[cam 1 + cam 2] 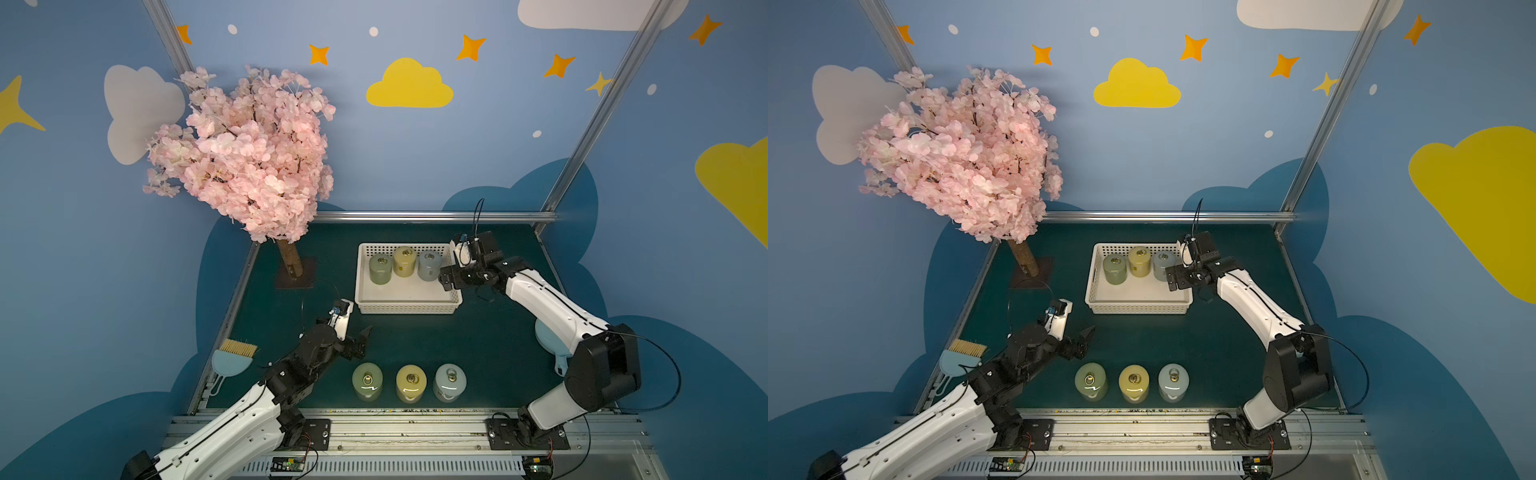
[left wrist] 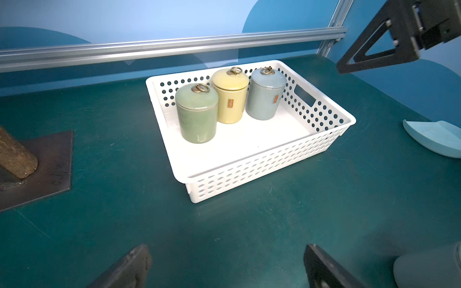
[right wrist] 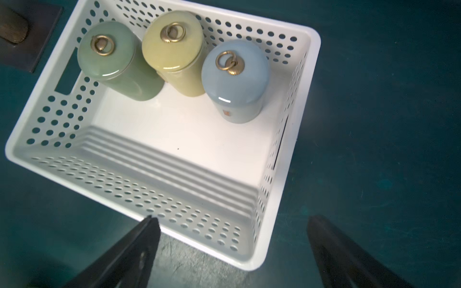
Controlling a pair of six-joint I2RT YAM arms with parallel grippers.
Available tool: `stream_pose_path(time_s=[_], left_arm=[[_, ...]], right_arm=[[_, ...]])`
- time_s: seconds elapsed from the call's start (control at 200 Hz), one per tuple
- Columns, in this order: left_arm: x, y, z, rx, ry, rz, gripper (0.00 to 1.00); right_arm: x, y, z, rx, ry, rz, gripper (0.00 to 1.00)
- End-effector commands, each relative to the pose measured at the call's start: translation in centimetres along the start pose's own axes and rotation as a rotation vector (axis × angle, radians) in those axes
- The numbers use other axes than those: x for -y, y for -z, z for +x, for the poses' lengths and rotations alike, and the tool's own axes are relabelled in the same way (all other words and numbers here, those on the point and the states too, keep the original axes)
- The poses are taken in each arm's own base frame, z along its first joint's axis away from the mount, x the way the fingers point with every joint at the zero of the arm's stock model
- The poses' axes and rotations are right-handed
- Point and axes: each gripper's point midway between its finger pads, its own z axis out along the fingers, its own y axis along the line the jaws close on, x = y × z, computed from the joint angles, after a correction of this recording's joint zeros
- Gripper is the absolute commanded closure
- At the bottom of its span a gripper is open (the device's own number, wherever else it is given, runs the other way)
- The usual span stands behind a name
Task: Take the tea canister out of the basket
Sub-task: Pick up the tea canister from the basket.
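Standing upright along the far wall of the perforated basket (image 1: 409,309), in both top views: green canister (image 1: 380,269), yellow canister (image 1: 404,261), blue canister (image 1: 429,265), each lid ring-topped. Right hand (image 1: 451,268), spread, hangs near the blue canister. Left wrist view: left hand (image 2: 227,269) spread, well apart from the basket. Right wrist view: blue canister (image 3: 235,82) ahead of the fingers (image 3: 139,244), untouched.

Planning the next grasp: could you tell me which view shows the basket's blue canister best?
The right wrist view: the blue canister is close, seen from above, ring clear. The left wrist view shows its side with label; both top views show it small.
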Motion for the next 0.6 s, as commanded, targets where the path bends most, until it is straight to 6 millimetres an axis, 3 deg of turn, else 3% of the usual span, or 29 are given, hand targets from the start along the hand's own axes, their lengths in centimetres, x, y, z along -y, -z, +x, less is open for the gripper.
stream_pose_path(time_s=[0.0, 0.591], left_arm=[[-0.5, 0.1, -0.7, 0.043, -0.012, -0.023, 0.0], [-1.3, 0.0, -0.4, 0.035, -0.025, -0.069, 0.0]], right_arm=[[0.3, -0.6, -1.6, 0.001, 0.02, 0.018, 0.02], [0.3, -6.4, -4.3, -0.083, 0.056, 0.002, 0.02]])
